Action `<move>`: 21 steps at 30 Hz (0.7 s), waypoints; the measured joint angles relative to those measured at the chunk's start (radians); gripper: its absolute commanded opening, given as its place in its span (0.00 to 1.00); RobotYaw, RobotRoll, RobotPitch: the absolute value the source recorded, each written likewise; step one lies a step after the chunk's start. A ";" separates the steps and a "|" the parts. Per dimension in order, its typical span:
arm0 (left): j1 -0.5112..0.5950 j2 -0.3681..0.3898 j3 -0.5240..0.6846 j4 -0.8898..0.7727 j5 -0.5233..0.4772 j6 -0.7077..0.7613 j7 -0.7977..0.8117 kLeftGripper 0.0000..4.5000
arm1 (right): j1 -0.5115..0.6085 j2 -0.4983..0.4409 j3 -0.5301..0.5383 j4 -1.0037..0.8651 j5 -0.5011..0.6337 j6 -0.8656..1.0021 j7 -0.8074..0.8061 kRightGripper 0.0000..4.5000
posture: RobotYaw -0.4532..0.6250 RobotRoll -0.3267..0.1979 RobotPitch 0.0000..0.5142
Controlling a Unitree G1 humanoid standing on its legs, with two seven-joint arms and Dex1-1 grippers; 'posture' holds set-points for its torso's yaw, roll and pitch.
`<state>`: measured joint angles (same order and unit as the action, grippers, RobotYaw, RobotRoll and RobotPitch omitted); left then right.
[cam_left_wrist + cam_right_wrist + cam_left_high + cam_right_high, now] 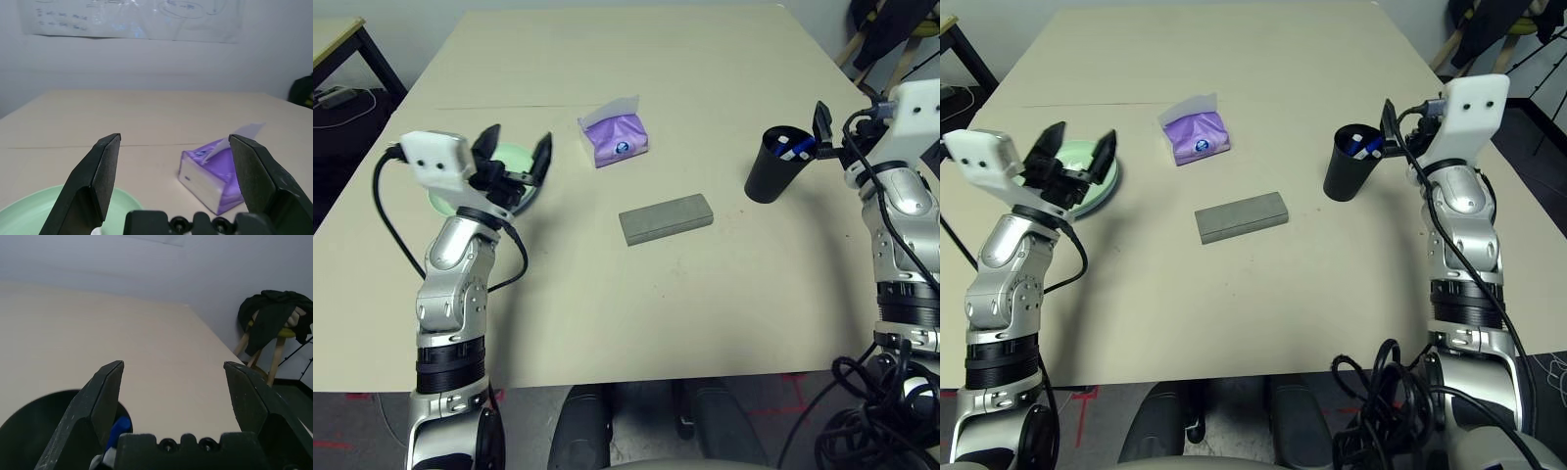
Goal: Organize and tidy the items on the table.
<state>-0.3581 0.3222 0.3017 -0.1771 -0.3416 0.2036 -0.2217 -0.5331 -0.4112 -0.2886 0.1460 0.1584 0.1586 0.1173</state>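
Note:
My left gripper [519,139] hovers open just above the mint-green plate [1102,184] at the table's [607,313] left side; the plate's rim [34,215] shows below its fingers. The purple tissue pack [617,139] stands beyond it toward the middle, with a white sheet sticking up. The grey glasses case [666,217] lies flat at the centre. On the right stands the black cup [773,168] with pens [791,149] in it. My right gripper [171,396] is open to the right of the cup, higher than its rim, holding nothing.
A smaller black-legged desk [342,44] stands off the far left corner. A stool draped with dark clothing [274,318] is past the table's right edge. Black cables [1381,392] hang by my right arm's base.

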 measured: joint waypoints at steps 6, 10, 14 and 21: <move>0.038 -0.024 0.016 -0.008 0.002 -0.003 0.046 1.00 | 0.078 0.029 -0.013 -0.034 0.029 -0.025 -0.002 1.00 | 0.42 0.62 0.21; 0.081 -0.035 0.019 -0.024 0.002 -0.004 0.060 1.00 | 0.111 0.037 -0.033 -0.034 0.049 -0.060 0.009 1.00 | 0.43 0.62 0.21; 0.122 -0.040 0.021 -0.051 0.005 -0.008 0.073 1.00 | 0.127 0.047 -0.040 -0.033 0.060 -0.096 0.010 1.00 | 0.44 0.62 0.21; 0.173 -0.040 0.049 -0.080 0.042 -0.026 0.136 1.00 | 0.170 0.064 -0.041 -0.017 0.069 -0.138 0.016 1.00 | 0.46 0.62 0.21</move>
<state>-0.1851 0.2821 0.3503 -0.2573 -0.2995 0.1781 -0.0856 -0.3627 -0.3469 -0.3296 0.1290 0.2274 0.0205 0.1332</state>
